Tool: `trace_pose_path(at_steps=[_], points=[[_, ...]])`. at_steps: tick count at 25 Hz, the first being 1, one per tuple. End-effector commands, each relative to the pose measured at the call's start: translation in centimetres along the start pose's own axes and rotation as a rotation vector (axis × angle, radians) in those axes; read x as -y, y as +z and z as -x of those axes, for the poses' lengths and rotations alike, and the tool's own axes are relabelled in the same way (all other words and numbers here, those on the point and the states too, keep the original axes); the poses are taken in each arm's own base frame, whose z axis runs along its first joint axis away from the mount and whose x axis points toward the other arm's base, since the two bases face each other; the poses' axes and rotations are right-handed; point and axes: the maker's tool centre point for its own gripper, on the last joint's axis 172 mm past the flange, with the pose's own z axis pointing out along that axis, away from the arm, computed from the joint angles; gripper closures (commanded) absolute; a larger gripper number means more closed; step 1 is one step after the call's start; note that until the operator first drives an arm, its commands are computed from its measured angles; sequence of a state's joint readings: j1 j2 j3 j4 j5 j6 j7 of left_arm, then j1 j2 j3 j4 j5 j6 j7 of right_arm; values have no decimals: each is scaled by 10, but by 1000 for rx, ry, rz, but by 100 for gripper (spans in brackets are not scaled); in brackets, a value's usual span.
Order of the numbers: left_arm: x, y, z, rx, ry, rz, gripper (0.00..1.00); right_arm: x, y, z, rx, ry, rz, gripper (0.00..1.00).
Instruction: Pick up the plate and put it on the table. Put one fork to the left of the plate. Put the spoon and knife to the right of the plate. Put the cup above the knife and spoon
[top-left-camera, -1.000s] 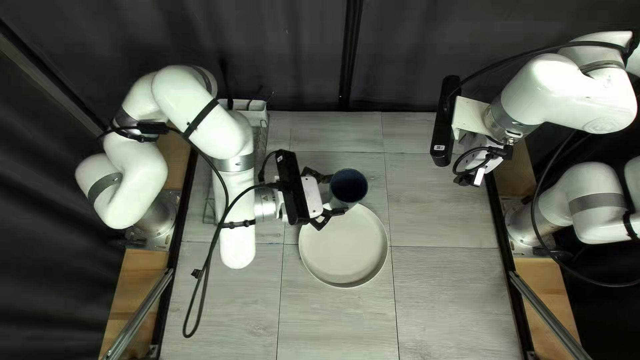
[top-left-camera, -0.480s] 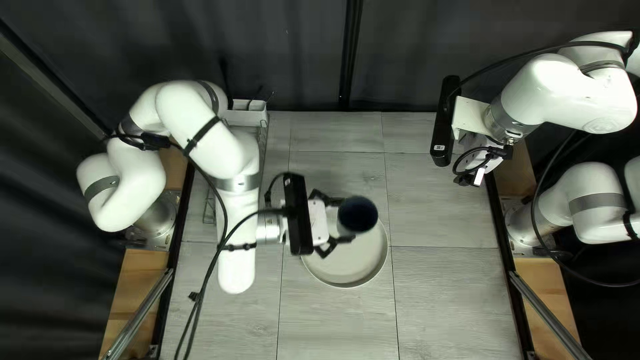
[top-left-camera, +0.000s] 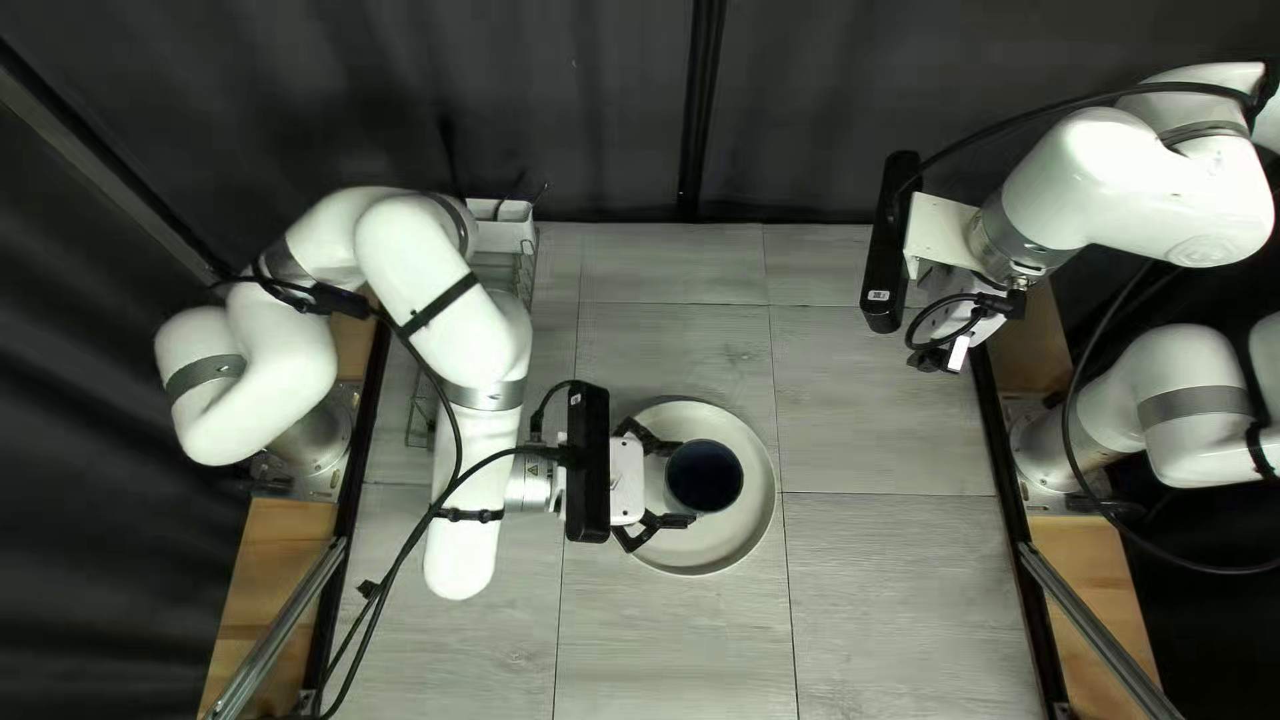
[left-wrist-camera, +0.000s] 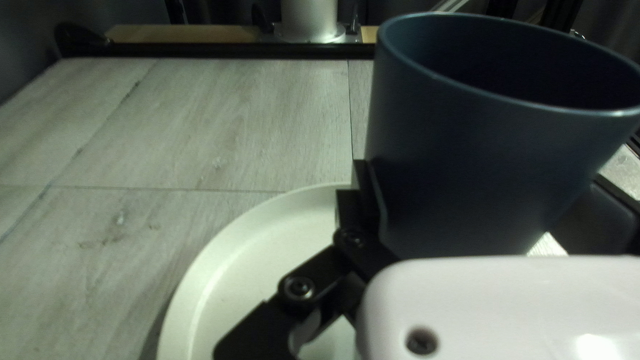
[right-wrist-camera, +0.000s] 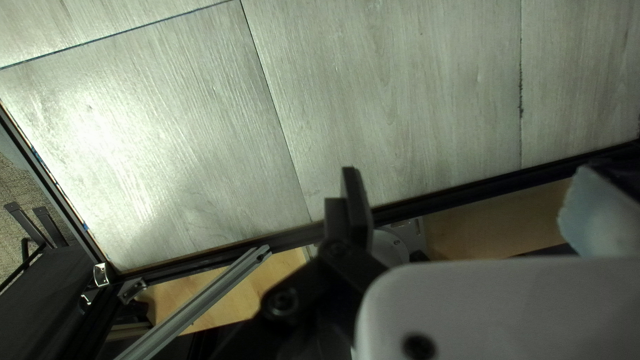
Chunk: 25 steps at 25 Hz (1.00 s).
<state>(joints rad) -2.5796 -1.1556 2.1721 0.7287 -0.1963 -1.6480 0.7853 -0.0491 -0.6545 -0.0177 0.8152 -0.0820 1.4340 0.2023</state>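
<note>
The smooth dark-blue cup (top-left-camera: 704, 478), clasped by the left gripper (top-left-camera: 682, 482), has moved from the round off-white plate's (top-left-camera: 754, 502) far rim to over its middle, so it probably needs carrying rightward; the right gripper is released.

"How many dishes do you count on my feed?"
"I get one plate (top-left-camera: 751, 494) and one cup (top-left-camera: 704, 478)."
"Same tally here. Storage?"
"One wire rack (top-left-camera: 526, 276), one white bin (top-left-camera: 500, 236)."
"And I make the arms two: one left arm (top-left-camera: 440, 314), one right arm (top-left-camera: 1114, 187)."
"Counters?"
"I see one counter (top-left-camera: 880, 587)."
</note>
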Motion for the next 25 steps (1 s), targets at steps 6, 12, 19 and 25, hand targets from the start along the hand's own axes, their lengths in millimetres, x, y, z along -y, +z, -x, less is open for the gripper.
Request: trace_pose_path(at_steps=[6, 12, 19, 25], points=[[4, 2, 13, 4, -32, 4, 59, 0, 0, 0, 0, 0, 0, 0], [7, 2, 20, 3, -49, 11, 20, 0, 0, 0, 0, 0, 0, 0], [11, -2, 14, 5, -44, 14, 0, 0, 0, 0, 0, 0, 0, 0], [38, -24, -13, 36, 12, -1, 0, 0, 0, 0, 0, 0, 0, 0]])
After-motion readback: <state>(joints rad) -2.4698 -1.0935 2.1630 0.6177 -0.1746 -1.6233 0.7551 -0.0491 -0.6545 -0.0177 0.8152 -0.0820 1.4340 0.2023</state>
